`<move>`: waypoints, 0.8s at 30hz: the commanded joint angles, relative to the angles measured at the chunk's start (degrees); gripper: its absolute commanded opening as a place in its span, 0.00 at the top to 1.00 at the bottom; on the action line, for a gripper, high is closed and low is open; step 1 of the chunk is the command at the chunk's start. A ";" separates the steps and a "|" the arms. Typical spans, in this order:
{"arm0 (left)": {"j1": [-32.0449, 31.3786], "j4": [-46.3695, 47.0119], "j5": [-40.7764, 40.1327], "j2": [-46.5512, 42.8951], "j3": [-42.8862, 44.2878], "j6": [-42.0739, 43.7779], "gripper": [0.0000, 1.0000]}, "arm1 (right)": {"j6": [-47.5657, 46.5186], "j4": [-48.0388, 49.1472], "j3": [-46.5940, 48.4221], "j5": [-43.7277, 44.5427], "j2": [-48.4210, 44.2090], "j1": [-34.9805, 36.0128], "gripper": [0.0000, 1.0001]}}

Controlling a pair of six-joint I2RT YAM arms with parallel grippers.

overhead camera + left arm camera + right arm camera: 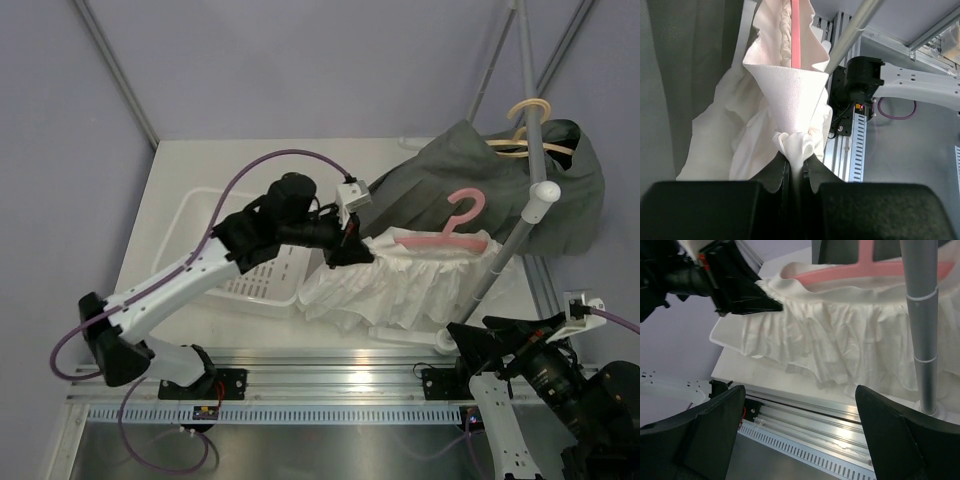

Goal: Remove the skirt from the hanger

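A white ruffled skirt (400, 285) hangs on a pink hanger (450, 238) held up by my left gripper, its hem resting on the table. My left gripper (358, 250) is shut on the skirt's waistband at its left end; in the left wrist view the white fabric (796, 145) is bunched between the closed fingers, with the pink hanger bar (795, 30) above. My right gripper (478, 340) is open and empty, raised near the table's front rail; its view shows the skirt (840, 335), the hanger (865, 270) and the left gripper (762, 302).
A grey garment (480, 180) hangs on a beige hanger (530, 130) behind the white skirt. A white basket (240, 255) sits under my left arm. The rack pole (920, 315) stands close in front of my right gripper. An aluminium rail (330, 362) runs along the near edge.
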 commanded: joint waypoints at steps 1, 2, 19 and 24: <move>0.13 3.88 -4.75 -9.89 -2.08 0.53 1.00 | -3.78 -2.76 -0.40 -2.61 3.32 -0.30 0.01; 0.13 3.18 -6.84 -11.04 -2.52 0.18 1.00 | -3.60 -1.71 -0.49 -3.83 3.59 -0.30 0.01; 0.05 -6.05 -11.26 -34.77 -15.27 -7.38 1.00 | 5.28 10.60 7.68 -17.81 15.10 -5.40 0.18; 0.05 -7.37 -13.02 -36.01 -15.44 -7.91 1.00 | 8.34 14.46 11.54 -21.86 19.93 -6.10 0.17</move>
